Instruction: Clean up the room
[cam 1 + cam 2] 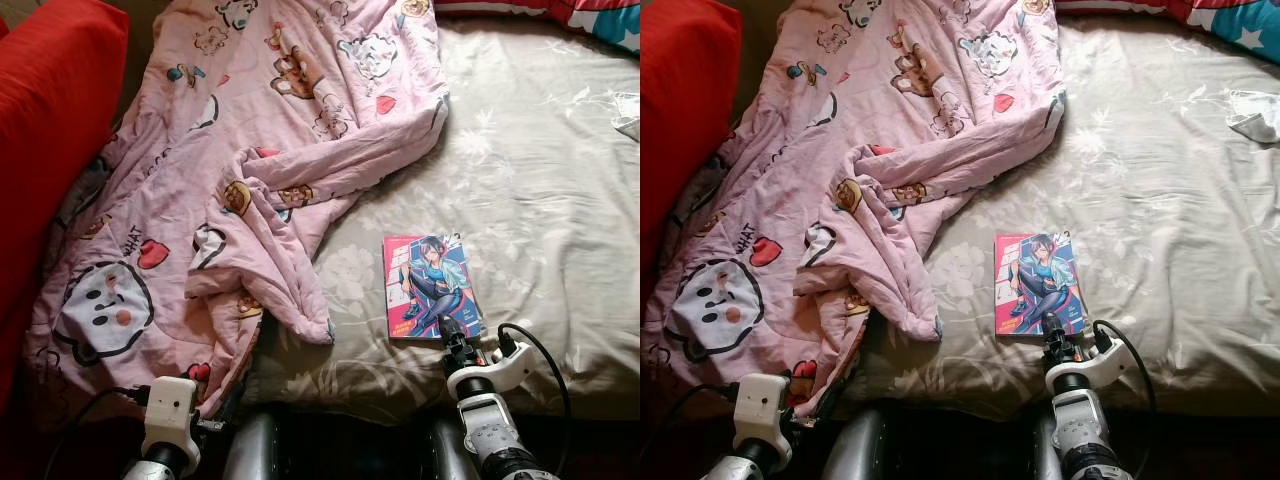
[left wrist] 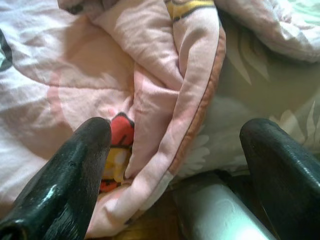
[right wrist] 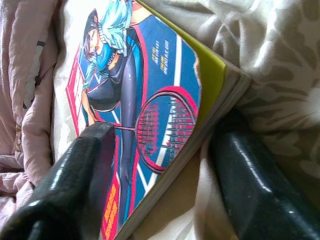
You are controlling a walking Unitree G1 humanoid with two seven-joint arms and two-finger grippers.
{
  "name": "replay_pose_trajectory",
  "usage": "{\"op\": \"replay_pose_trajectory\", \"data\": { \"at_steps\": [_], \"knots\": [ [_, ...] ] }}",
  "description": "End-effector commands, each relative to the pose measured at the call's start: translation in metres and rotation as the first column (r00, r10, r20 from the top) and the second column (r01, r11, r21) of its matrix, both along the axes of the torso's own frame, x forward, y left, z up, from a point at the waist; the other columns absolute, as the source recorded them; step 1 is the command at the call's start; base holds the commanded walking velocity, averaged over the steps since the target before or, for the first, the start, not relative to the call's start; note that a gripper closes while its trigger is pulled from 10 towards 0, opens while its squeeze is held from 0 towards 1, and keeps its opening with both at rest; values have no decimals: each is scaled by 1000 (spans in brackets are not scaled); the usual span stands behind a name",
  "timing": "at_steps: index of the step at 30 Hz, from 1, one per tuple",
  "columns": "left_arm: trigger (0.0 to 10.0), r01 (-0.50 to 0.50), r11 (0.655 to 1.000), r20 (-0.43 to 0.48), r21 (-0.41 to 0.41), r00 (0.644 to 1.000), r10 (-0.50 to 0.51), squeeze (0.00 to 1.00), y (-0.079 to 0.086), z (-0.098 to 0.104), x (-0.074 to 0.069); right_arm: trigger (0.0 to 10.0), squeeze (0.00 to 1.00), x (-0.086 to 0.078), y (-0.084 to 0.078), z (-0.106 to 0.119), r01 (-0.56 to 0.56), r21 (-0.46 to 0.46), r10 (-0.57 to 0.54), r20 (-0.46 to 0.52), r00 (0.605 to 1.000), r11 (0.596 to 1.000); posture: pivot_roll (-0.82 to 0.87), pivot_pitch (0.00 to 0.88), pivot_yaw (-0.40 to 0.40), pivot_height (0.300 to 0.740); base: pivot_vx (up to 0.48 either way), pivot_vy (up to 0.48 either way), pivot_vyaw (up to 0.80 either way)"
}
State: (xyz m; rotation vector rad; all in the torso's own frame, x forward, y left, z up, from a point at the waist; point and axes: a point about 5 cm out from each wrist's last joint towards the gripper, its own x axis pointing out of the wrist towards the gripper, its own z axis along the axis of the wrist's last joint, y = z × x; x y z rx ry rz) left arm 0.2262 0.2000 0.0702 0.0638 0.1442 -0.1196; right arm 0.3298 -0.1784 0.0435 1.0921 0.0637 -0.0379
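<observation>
**Right gripper lines up on the comic book**

Here we are at the bed's near edge, and the right gripper (image 1: 452, 335) sits right at the bottom corner of the thin paperback comic book with the blue-haired figure on its cover (image 1: 430, 287). The book lies flat on the grey floral bedsheet (image 1: 540, 200), just beside the crumpled pink cartoon-print blanket (image 1: 250, 170). From the wrist, the two black fingers (image 3: 80, 175) stand spread, one over the cover, one off past the yellow-edged corner — parted, nothing pinched yet.

My read: this book is light and fairly stiff across the spine but bendy at the corners, with a glossy cover that could slip. A bite deeper along the bottom edge, pages and cover together, looks safer than the very corner, which already curls up.

Over on the other side, the left gripper (image 2: 175, 165) hangs spread apart at the blanket's folded hem, holding nothing. A red cushion (image 1: 50, 120) flanks the blanket.
</observation>
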Motion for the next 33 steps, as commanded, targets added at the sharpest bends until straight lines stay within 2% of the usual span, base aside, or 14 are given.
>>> {"op": "replay_pose_trajectory", "data": {
  "at_steps": [1,11,24,28,30,33],
  "knots": [
    [10000,-4,1000,-44,23,999,5,0,2,-6,-7,0,0,-4,12,-7,-30,31,31,-27,999,999,202,401,130,587,0,0,0],
    [10000,5,1000,-37,24,999,-4,0,0,-6,-2,0,0,-11,13,-16,-23,23,24,-58,998,999,190,386,129,587,0,0,0],
    [10000,12,1000,-12,16,1000,-12,0,-5,-4,14,0,0,-14,12,-19,-10,4,10,-70,998,1000,168,350,116,587,0,0,0],
    [10000,10,1000,-5,15,1000,-10,0,-6,-4,18,0,0,-14,11,-19,-3,-9,2,-77,997,1000,161,338,111,587,0,0,0],
    [10000,9,1000,1,11,1000,-9,0,-6,-5,23,0,0,-13,9,-17,6,-63,-11,-79,997,998,144,315,102,587,0,0,0],
    [10000,8,1000,1,11,1000,-8,0,-6,-5,24,0,0,-13,9,-17,7,-70,-13,-79,997,998,144,315,102,587,0,0,0]
  ]
}}
